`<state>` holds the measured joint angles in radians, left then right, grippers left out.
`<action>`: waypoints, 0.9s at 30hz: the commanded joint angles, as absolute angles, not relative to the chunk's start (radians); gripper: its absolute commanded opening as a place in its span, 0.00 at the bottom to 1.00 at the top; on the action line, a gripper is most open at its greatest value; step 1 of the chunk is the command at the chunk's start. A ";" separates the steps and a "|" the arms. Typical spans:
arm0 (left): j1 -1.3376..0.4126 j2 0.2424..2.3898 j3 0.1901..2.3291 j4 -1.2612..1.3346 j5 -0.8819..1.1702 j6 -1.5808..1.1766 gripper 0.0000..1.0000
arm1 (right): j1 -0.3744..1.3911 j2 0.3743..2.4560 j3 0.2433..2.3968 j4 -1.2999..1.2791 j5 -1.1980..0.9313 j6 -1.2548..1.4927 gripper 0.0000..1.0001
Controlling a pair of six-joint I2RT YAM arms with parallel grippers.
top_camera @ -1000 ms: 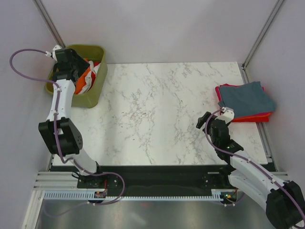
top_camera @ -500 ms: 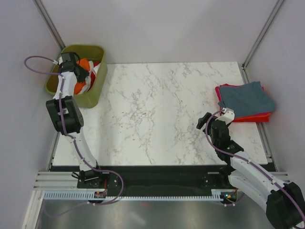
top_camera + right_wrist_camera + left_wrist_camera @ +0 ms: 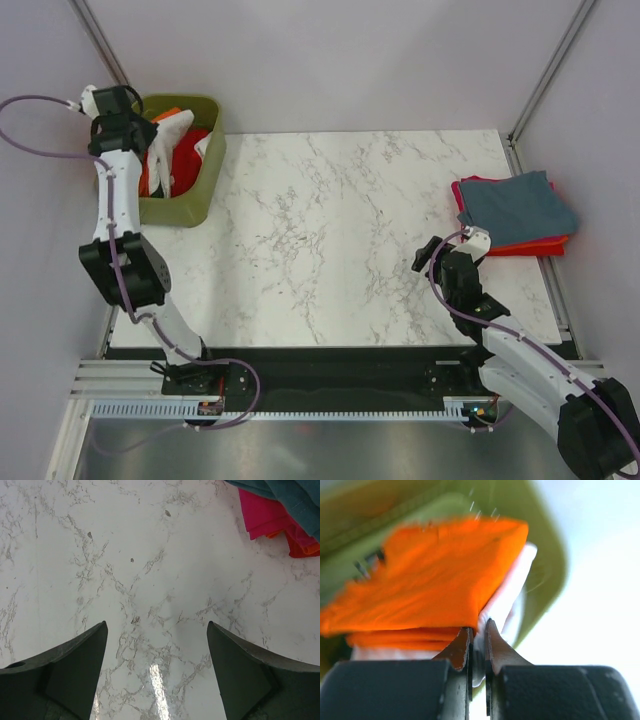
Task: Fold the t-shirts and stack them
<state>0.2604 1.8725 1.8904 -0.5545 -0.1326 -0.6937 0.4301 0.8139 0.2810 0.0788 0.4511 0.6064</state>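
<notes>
Pinches an edge of the white t-shirt (image 3: 505, 602) between the pressed-together fingers of the left gripper (image 3: 479, 636), above the olive-green bin (image 3: 205, 190) at the table's far left corner. The cloth hangs from the grip, with the orange t-shirt (image 3: 430, 575) bunched just beside it in the bin. Holds the right gripper (image 3: 156, 625) spread wide and empty, low over the marble table (image 3: 330, 230), near but apart from the folded stack at the right edge: slate blue-grey t-shirt (image 3: 520, 205) on top, magenta t-shirt (image 3: 265, 515) and red t-shirt (image 3: 530, 245) beneath.
</notes>
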 commanded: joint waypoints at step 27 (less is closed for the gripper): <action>0.242 1.580 1.985 -0.491 0.118 -0.709 0.10 | 0.433 0.841 0.296 0.104 0.442 0.600 0.88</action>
